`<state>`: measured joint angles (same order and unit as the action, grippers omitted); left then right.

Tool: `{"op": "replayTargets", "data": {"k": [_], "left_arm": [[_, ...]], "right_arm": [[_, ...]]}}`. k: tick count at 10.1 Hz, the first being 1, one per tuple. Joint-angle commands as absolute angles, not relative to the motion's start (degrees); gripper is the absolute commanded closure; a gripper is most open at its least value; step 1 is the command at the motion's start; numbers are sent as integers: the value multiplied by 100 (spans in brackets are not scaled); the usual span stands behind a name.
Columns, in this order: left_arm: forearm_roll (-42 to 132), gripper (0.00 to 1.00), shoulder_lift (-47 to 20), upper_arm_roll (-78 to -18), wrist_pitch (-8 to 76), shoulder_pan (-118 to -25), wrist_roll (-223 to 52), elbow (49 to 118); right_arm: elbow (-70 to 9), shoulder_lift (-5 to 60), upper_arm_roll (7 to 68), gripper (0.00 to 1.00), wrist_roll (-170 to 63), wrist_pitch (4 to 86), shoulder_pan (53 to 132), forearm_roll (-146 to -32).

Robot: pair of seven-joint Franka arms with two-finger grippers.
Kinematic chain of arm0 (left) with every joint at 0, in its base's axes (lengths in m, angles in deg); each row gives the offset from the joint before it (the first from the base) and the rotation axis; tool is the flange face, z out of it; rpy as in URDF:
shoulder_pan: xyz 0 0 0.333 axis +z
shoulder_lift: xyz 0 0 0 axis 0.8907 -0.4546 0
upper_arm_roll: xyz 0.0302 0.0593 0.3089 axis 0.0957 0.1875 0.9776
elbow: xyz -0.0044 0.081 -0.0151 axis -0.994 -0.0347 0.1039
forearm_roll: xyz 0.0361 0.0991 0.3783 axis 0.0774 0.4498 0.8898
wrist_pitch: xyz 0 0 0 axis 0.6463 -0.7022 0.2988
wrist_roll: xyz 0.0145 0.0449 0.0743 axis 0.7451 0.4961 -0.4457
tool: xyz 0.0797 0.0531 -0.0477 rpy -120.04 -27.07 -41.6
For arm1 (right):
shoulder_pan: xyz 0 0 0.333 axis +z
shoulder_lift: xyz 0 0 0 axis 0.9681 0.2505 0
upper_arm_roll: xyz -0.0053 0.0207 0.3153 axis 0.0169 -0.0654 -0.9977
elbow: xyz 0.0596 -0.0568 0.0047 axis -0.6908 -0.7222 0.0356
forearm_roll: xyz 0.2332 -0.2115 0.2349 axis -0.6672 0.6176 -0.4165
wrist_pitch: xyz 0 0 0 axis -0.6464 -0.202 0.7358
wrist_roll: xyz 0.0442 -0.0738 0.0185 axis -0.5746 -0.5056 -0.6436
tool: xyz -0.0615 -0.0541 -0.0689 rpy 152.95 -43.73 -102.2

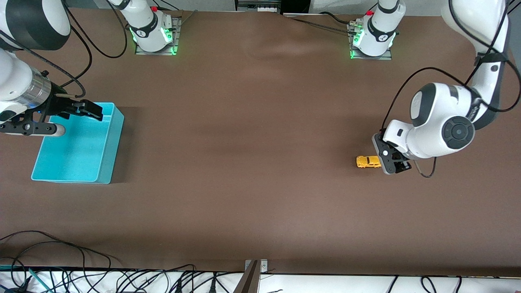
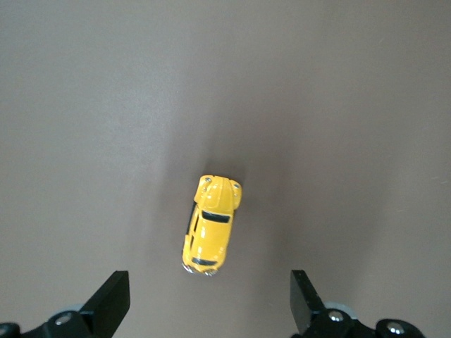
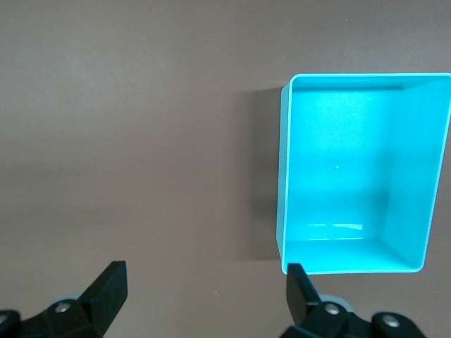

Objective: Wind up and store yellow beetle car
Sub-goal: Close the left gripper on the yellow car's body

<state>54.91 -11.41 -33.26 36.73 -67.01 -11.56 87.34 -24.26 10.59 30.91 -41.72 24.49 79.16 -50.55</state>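
The yellow beetle car stands on its wheels on the brown table toward the left arm's end. My left gripper hangs well above the table beside it, open. In the left wrist view the car lies just ahead of the gap between the black fingertips, touching neither; the left gripper holds nothing. My right gripper waits open and empty over the farther rim of a teal bin. In the right wrist view the right gripper has only bare table between its fingers.
The teal bin is empty and sits at the right arm's end of the table. Both arm bases stand along the table's farther edge. Loose cables run along the nearest edge.
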Motion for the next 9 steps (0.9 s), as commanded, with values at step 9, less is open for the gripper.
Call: {"op": "replayTargets", "data": {"k": [9], "left_arm": [[6083, 9, -1887, -3346, 5710, -6621, -54, 9682]], "right_arm": [[-2266, 1117, 3086, 0, -4191, 2334, 7883, -5135]]}}
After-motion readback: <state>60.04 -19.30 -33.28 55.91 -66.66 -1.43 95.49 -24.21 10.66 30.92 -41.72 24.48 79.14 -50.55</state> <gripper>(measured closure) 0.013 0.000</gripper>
